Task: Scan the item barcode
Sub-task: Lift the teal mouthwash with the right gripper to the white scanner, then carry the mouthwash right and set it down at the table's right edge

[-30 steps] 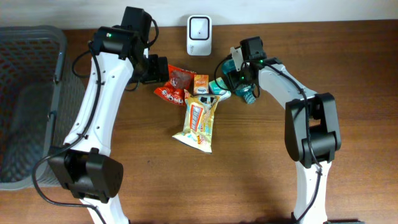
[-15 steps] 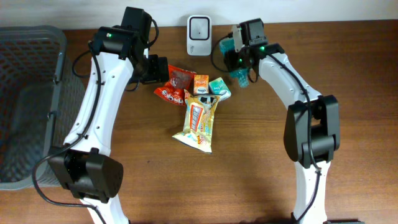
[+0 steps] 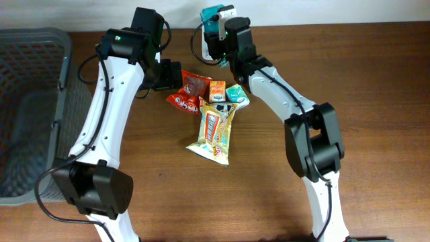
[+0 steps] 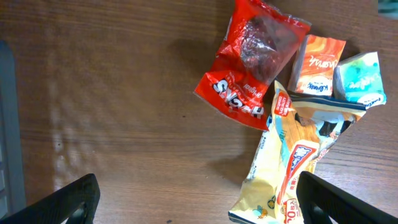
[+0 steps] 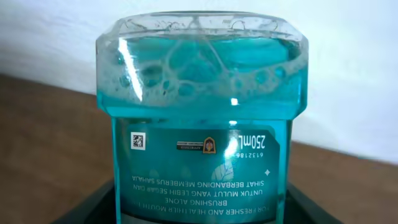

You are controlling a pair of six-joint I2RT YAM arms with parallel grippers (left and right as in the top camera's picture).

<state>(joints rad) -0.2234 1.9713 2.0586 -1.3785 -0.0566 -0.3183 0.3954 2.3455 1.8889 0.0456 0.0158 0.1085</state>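
Since a second ago the right jaws have carried the bottle (image 3: 212, 16) from just right of the snack pile to the far edge of the desk (image 3: 376, 101), top centre in the overhead view, where the white scanner stood earlier (we can no longer make it out under the arm). Those jaws are about half closed and clamp the bottle from both sides; their dark fingers (image 5: 93, 205) show at the bottom corners of the right wrist view. We see teal liquid with foam bubbles in the bottle's upper part, and its label reads upside down, with a small square code and a row of digits on it. Behind it is a white wall and a strip of brown desk. The right arm (image 3: 282, 94) reaches in a long diagonal from the near right.

The left jaws have not moved. They are spread wide with nothing between them, and their fingertips (image 4: 74, 202) sit at the lower corners of the left wrist view, above bare wood. Just beyond them lie a red packet (image 4: 252, 68), an orange carton (image 4: 320, 62), a small teal packet (image 4: 359, 78) and a yellow bag (image 4: 298, 162), bunched together and overlapping. A grey basket (image 3: 33, 107) stands at the desk's left end, well apart from the pile.
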